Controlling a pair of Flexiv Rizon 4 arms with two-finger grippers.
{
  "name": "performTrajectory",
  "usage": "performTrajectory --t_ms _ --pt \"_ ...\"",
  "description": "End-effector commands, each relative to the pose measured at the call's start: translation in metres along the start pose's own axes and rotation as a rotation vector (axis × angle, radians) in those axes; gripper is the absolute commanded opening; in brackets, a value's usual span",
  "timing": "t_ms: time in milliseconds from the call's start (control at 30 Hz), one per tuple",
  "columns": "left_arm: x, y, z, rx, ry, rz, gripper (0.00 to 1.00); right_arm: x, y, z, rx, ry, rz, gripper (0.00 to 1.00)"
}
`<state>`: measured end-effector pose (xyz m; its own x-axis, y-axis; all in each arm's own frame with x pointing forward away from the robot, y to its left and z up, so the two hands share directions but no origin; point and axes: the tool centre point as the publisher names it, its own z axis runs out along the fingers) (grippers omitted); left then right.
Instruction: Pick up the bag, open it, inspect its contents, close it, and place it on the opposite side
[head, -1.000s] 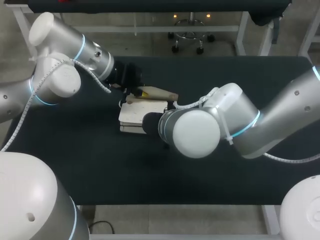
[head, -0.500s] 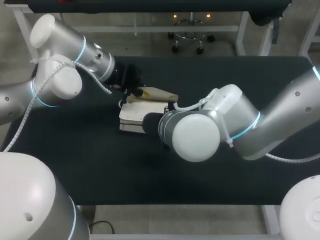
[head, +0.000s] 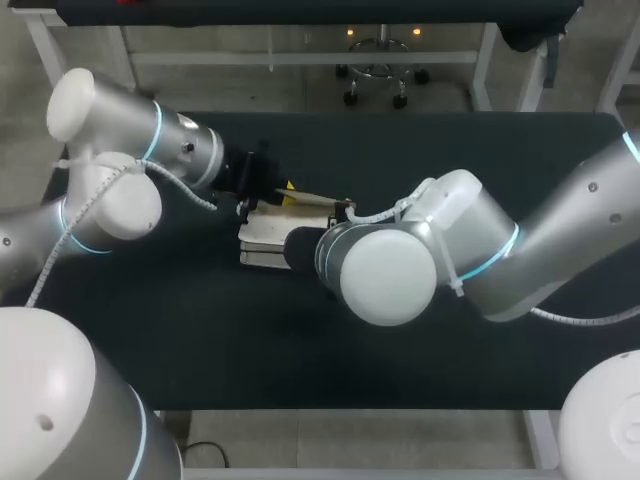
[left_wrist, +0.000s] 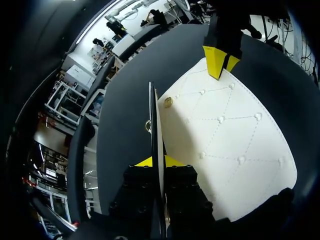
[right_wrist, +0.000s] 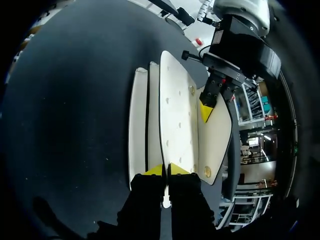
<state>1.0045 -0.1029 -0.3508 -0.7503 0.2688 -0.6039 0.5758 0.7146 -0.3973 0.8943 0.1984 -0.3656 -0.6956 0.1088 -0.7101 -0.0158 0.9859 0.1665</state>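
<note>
Cream bag (left_wrist: 230, 140) of smooth quilted leather-like material, small shiny metal stud (left_wrist: 168, 102), matt black table (head: 200, 340)

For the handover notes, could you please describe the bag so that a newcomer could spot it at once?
On the black table, look between the left gripper and right gripper. The bag lies there, flat and cream-white. Its diamond stitching with small studs and its raised flap mark it out.
</note>
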Motion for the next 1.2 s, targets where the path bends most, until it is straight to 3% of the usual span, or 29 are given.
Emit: performTrajectory --t_ms 33,300,367,467,500,667,800,900,933,1200 --pt "0.01 -0.004 -0.003 0.004 -0.067 0.024 0.0 0.001 0.001 0.0 0.002 -0.005 0.001 0.0" --pt "0.012 -0.001 0.0 0.026 -0.092 0.012 0.0 0.001 0.001 0.0 0.002 -0.005 0.001 0.0" --pt "0.009 0.0 -0.002 0.026 -0.105 -0.002 0.31 0.001 0.001 0.0 0.002 -0.005 0.001 0.0" --pt "0.002 -0.001 -0.006 0.014 -0.127 -0.041 0.59 0.001 0.001 0.0 0.002 -0.005 0.001 0.0" --pt "0.0 -0.001 -0.007 0.015 -0.129 -0.046 0.58 0.001 0.001 0.0 0.002 -0.005 0.001 0.0" --pt "-0.011 -0.002 -0.015 0.014 -0.14 -0.074 0.35 0.001 0.001 0.0 0.002 -0.005 0.001 0.0" --pt "-0.014 -0.004 -0.017 0.011 -0.136 -0.059 0.31 0.001 0.001 0.0 0.002 -0.005 0.001 0.0" --pt "-0.017 -0.006 -0.017 0.01 -0.136 -0.053 0.09 0.001 0.001 0.0 0.002 -0.005 0.001 0.0" --pt "-0.017 -0.006 -0.018 0.009 -0.138 -0.052 0.05 0.001 0.001 0.0 0.002 -0.005 0.001 0.0" --pt "-0.008 -0.009 -0.018 0.007 -0.15 -0.009 0.0 0.001 0.001 0.0 0.002 -0.005 0.001 0.0"
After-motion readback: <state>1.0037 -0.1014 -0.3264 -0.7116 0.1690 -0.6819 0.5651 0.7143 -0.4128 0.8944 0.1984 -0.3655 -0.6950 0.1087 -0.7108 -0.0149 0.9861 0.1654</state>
